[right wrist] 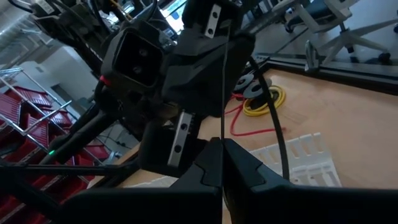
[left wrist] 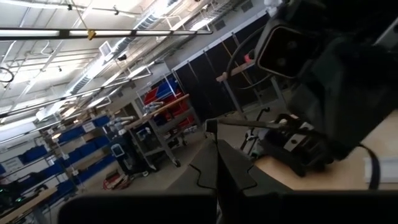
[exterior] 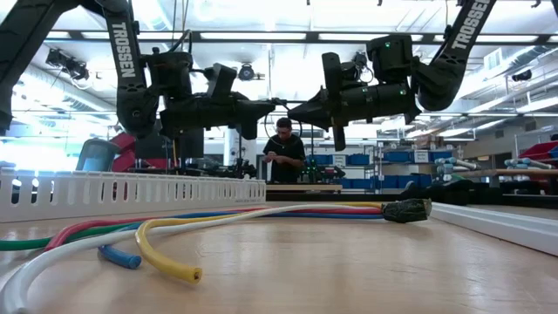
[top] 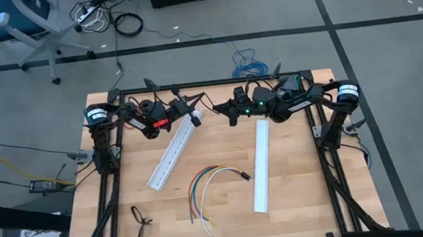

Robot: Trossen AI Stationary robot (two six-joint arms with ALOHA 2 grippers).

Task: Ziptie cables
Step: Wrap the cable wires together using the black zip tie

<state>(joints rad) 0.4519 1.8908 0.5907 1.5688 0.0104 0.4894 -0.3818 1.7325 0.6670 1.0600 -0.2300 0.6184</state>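
Several thin, smooth, curved cables point(top: 209, 181) lie on grained wooden table point(top: 303, 202).

Left gripper point(top: 193, 103) and right gripper point(top: 223, 107) closed, tips facing, raised.

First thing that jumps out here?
Both arms hang folded at the table's far edge, left gripper and right gripper shut and facing each other, nearly tip to tip. Below them the cables lie untouched mid-table, fanned between a white slotted rail and a smooth white strip, with a person standing in the room behind.
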